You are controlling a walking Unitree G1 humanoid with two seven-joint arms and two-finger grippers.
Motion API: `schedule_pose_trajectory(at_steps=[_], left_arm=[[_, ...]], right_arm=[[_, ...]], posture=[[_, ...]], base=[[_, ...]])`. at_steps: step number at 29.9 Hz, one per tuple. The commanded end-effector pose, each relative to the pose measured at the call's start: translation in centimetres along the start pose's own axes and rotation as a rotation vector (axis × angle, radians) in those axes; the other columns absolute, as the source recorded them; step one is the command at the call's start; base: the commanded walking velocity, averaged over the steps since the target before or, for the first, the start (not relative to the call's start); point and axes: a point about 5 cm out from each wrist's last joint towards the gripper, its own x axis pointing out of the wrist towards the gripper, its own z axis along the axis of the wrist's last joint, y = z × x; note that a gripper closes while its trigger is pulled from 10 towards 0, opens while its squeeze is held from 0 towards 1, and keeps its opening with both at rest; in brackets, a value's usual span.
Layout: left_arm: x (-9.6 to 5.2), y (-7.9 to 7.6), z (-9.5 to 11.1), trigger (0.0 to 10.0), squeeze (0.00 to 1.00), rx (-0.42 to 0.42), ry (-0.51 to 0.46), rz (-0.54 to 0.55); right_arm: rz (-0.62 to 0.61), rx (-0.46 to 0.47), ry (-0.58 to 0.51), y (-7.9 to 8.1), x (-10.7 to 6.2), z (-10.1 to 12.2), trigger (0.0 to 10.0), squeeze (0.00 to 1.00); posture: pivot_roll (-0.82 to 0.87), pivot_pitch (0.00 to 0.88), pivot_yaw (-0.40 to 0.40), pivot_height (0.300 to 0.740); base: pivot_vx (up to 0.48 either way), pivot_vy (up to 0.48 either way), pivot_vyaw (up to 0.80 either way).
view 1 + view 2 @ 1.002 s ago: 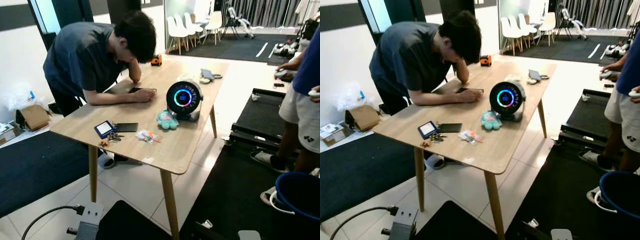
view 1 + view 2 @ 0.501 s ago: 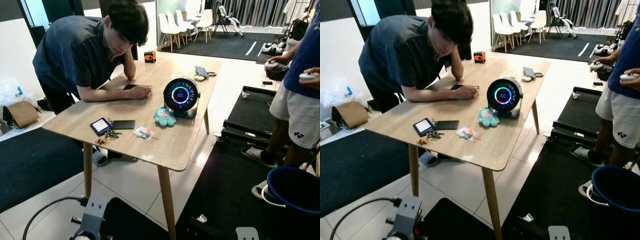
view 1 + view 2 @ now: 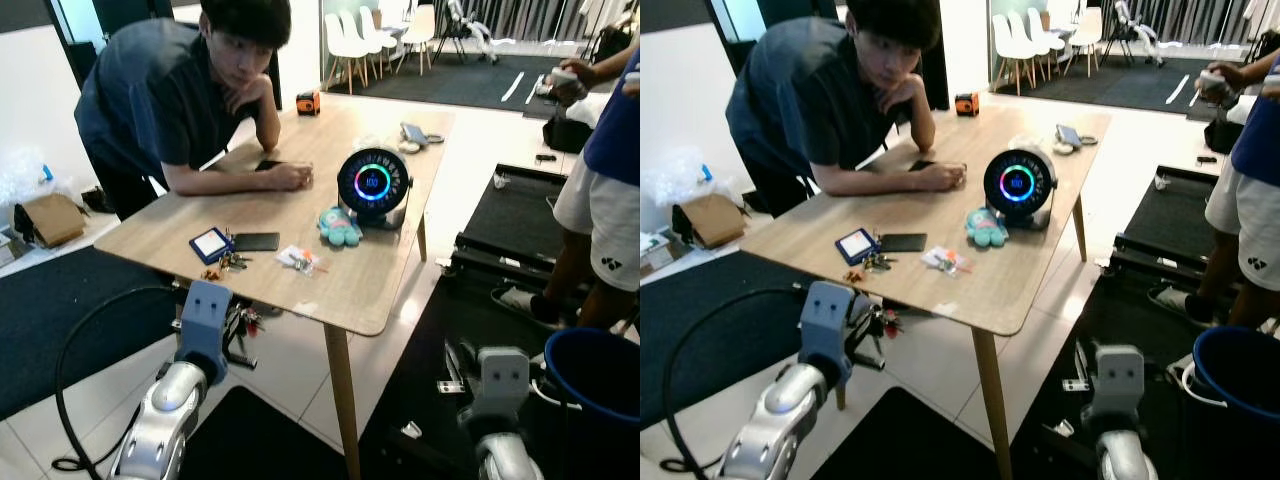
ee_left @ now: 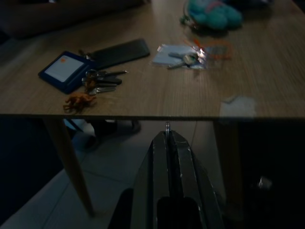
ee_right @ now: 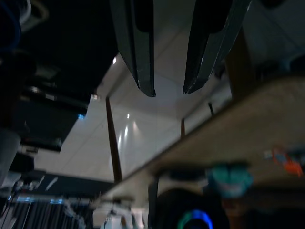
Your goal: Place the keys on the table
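L to R: cardboard box (image 3: 55,218) on the floor by the wall. A person (image 3: 170,110) in a dark shirt leans on both elbows at the far-L side of the wooden table (image 3: 390,280), one hand flat on the top.

Robot's L arm reaches fwd below the near table edge. L gripper (image 3: 240,335) hangs just under and in front of that edge, not touching it. The head views show the keys (image 3: 886,322), a dark bunch w/ a red bit, dangling at its fingertips, off the table. The L wrist view gives the jaw state: the two black fingers (image 4: 178,157) are pressed tight together, w/ a small metal ring poking out at the tips, so clamped on the keys.

On the tabletop near that edge: blue card holder (image 4: 64,69), a flat black slab (image 4: 119,51) touching it, a second key bunch (image 4: 100,82) just beside both, and a small brown trinket (image 4: 80,100) by the edge. Further R: clear packet (image 4: 183,53) w/ orange bits, then a teal plush toy (image 3: 340,227) just beside a round black device w/ a glowing ring (image 3: 374,185). Small orange item (image 3: 308,102) at the far end.

R arm low, right of the table over dark floor mat. The R wrist view shows the tabletop upside down; R gripper (image 5: 169,90) has its fingers clearly apart, nothing between them.

Far R: a second person (image 3: 600,200) in white shorts stands beside a blue bucket (image 3: 595,375).
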Motion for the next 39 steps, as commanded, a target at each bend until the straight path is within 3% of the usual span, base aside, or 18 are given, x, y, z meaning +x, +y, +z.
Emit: schedule_pose_trajectory(at_steps=[1,10,17,39], left_arm=[[-0.1,0.0,1.2,10.0,0.00,0.057,0.008,-0.020],[0.7,-2.0,4.9,10.0,0.00,0.008,-0.115,-0.018],[0.8,-3.0,6.0,10.0,0.00,-0.001,-0.142,-0.032],[1.0,-2.9,6.6,10.0,0.00,-0.030,-0.139,-0.013]], right_arm=[[0.010,0.022,0.016,0.5,-0.3,0.1,10.0,0.00],[0.029,0.031,0.032,1.2,-0.4,0.6,10.0,0.00],[0.040,0.039,0.057,1.7,-0.6,0.7,10.0,0.00],[0.046,0.037,0.073,1.7,-0.4,0.8,10.0,0.00]], posture=[[0.03,0.112,0.105,0.740],[0.03,0.109,0.109,0.740],[0.03,0.107,0.110,0.740],[0.02,0.096,0.104,0.740]], base=[[0.000,0.000,0.00],[0.000,0.000,0.00],[0.115,0.000,0.00],[0.457,0.000,0.00]])
